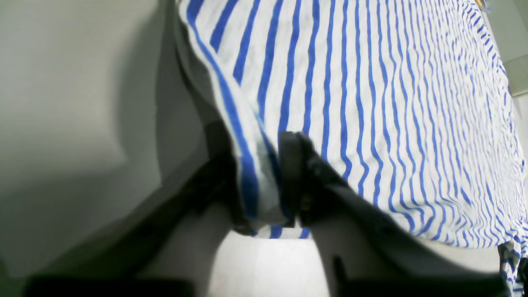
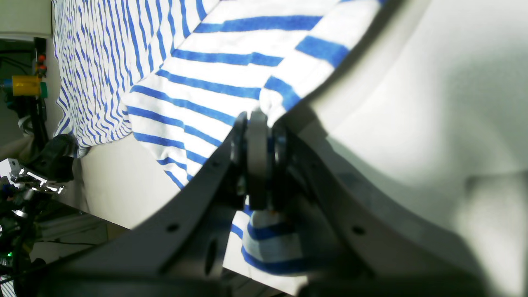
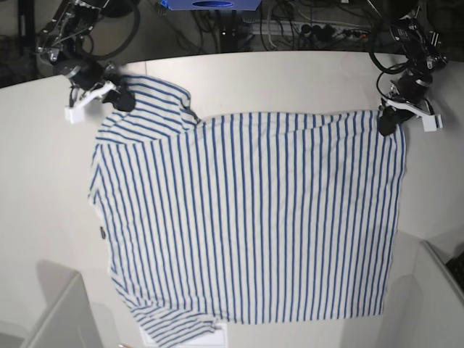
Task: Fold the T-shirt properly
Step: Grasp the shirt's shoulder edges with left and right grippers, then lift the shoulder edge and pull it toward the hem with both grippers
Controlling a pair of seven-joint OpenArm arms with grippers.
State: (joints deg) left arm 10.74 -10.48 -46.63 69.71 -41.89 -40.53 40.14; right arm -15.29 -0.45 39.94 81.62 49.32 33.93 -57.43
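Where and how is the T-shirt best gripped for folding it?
Probably by both ends of the edge nearest the robot, from above: the shirt lies flat and wide, and its edge makes thin pinchable folds. The left gripper and right gripper pinch there.

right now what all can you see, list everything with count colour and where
T-shirt: one, white with thin blue stripes, spread over most of the table, one sleeve toward the base view's bottom left
table: one, pale grey, under the shirt
cylinder-like part: one, yellow, upper left edge of the right wrist view
blue part: one, top middle edge of the base view
left claw: one, black, shut on the shirt's edge, base view's upper right
right claw: one, black, shut on the shirt near a sleeve, base view's upper left
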